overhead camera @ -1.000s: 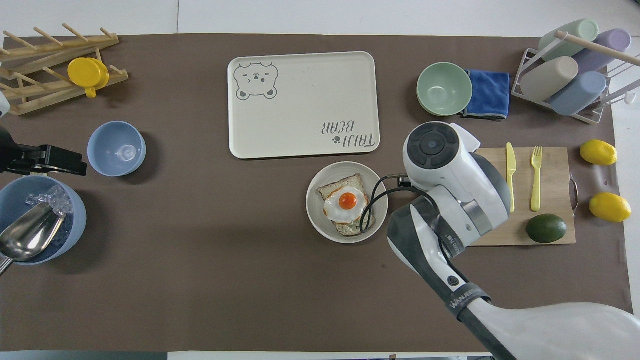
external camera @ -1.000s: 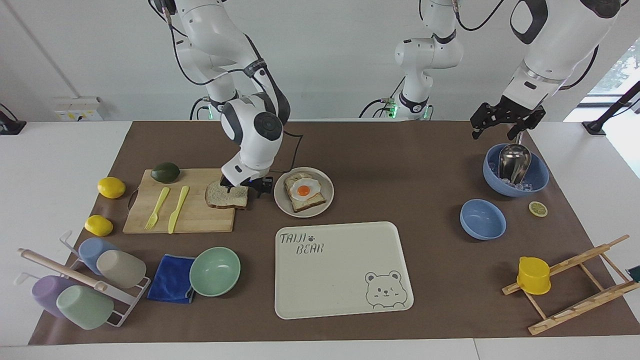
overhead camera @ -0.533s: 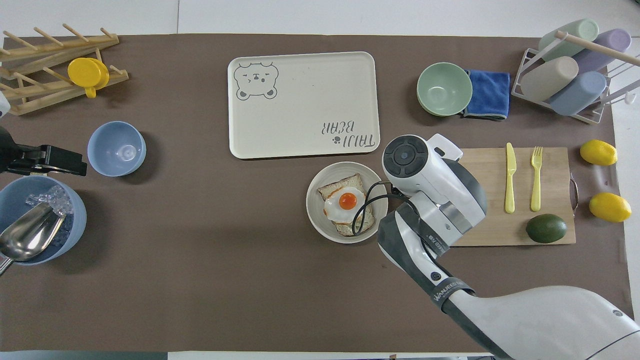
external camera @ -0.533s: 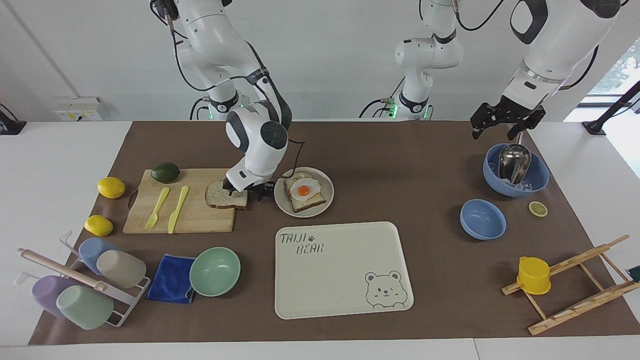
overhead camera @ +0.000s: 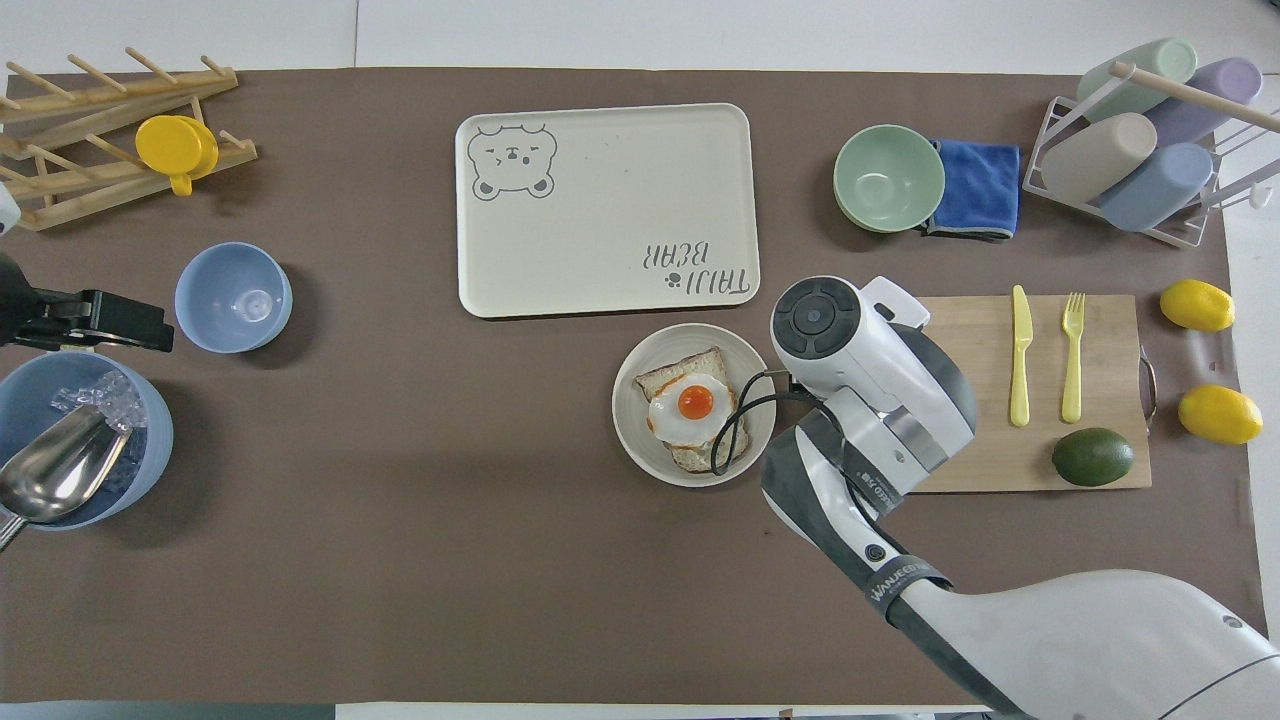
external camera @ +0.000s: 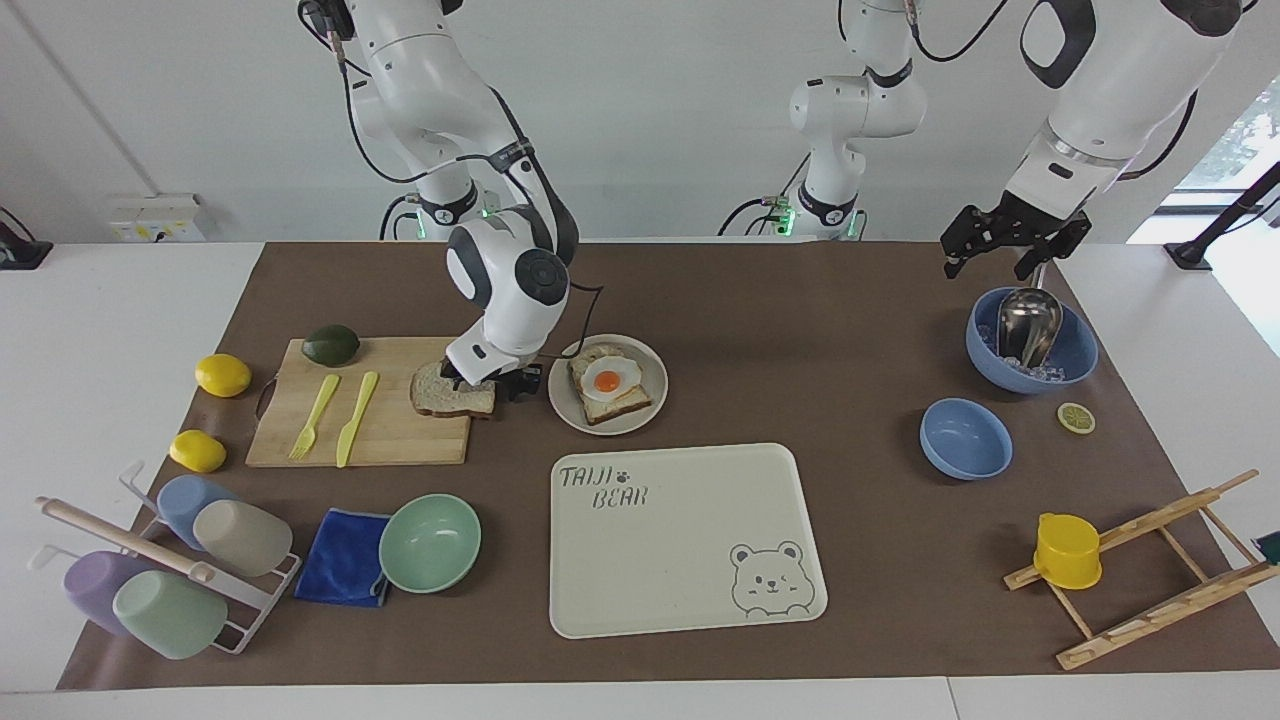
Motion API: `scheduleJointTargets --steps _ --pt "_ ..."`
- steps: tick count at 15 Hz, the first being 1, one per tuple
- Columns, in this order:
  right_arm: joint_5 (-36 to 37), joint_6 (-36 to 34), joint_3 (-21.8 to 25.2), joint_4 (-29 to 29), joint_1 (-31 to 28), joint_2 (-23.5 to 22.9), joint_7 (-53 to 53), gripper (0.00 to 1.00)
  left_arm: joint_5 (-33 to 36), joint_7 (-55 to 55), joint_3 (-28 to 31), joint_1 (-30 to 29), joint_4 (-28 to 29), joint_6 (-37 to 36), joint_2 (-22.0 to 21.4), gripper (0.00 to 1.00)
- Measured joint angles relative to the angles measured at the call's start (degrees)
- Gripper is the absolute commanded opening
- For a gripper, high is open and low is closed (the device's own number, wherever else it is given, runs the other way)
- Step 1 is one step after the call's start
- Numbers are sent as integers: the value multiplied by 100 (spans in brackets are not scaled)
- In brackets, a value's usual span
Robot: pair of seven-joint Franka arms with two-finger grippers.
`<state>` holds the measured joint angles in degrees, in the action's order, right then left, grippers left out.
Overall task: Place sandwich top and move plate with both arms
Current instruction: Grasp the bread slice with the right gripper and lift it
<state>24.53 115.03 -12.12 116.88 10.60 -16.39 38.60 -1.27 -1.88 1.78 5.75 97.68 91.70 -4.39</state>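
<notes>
– Bread first: where does the sandwich top (external camera: 450, 397) lie, seen from across the table?

– Flat on the cutting board (external camera: 400, 440), at the board's end nearest the plate (external camera: 655, 372). The plate sits on the brown mat just beside that end and holds the egg toast (external camera: 608, 385). The bear tray (external camera: 680, 540) lies farther from me than the plate.

– And your hands?

– My right gripper (external camera: 492, 382) is down at the slice's plate-side edge. Its fingers are spread: one is over the crumb, the other is past the edge, between board and plate. Nothing is clamped, and I cannot tell whether a tip touches the bread. My left gripper (external camera: 1008, 250) waits released in the air over the rim of the blue bowl (external camera: 1075, 360) with the metal scoop, well apart from the plate.

– From overhead?

– My right wrist covers the slice and the fingers entirely, so only the rest of the cutting board (overhead camera: 1100, 320) shows past it. The plate (overhead camera: 632, 440) is in plain sight beside my wrist, with my cable looping over its rim. The tray (overhead camera: 600, 200) lies just past it. My left gripper (overhead camera: 150, 330) pokes in at the edge, beside the ice-filled bowl (overhead camera: 150, 440).
</notes>
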Motion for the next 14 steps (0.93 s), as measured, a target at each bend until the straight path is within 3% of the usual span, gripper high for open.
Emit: scheduleJointTargets --steps 4,5,9,10,14 --pt "2 0 0 80 -31 9 0 72 0 0 0 0 0 0 0 100" --pt "14 -9 0 87 -49 22 0 63 0 0 0 0 0 0 0 100" --pt "21 -24 -3 107 -69 84 0 17 0 0 0 0 0 0 0 100" --pt "26 -57 -5 107 -66 119 0 0 0 0 0 0 0 0 0 100" --pt "124 -330 -78 55 -64 174 -10 0 0 0 0 0 0 0 0 100"
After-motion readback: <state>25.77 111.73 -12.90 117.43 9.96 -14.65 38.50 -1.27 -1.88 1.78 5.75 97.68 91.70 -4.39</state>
